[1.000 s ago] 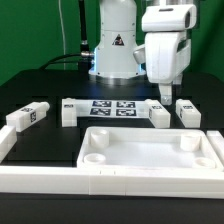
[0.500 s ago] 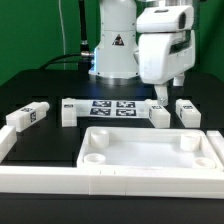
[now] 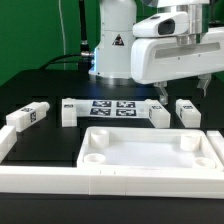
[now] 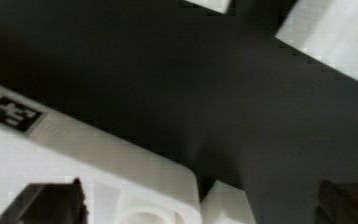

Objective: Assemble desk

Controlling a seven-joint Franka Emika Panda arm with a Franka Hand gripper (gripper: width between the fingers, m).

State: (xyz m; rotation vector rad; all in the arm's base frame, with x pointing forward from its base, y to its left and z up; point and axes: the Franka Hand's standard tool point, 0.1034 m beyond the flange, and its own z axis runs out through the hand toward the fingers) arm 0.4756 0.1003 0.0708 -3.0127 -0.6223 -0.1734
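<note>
The white desk panel (image 3: 150, 150) lies at the front with its raised rim and round corner sockets up. Four short white tagged legs lie behind it: one (image 3: 27, 116) at the exterior view's left, one (image 3: 68, 112) beside the marker board, and two (image 3: 160, 115) (image 3: 188, 111) at the right. My gripper (image 3: 182, 90) hangs open and empty above the two right legs, its hand turned broadside to the camera. In the wrist view the fingers (image 4: 51, 205) stand wide apart, with a tagged white part (image 4: 12, 112) and a round socket (image 4: 149, 215) below them.
The marker board (image 3: 112, 107) lies between the inner legs. Long white rails (image 3: 40, 170) frame the black surface at the front and left. The robot base (image 3: 115, 50) stands at the back. Two white pieces (image 4: 327, 35) show far off in the wrist view.
The hand has turned at the wrist, from narrow and upright to wide across the view, and shifted slightly to the exterior view's right. Nothing was picked up; no part moved.
</note>
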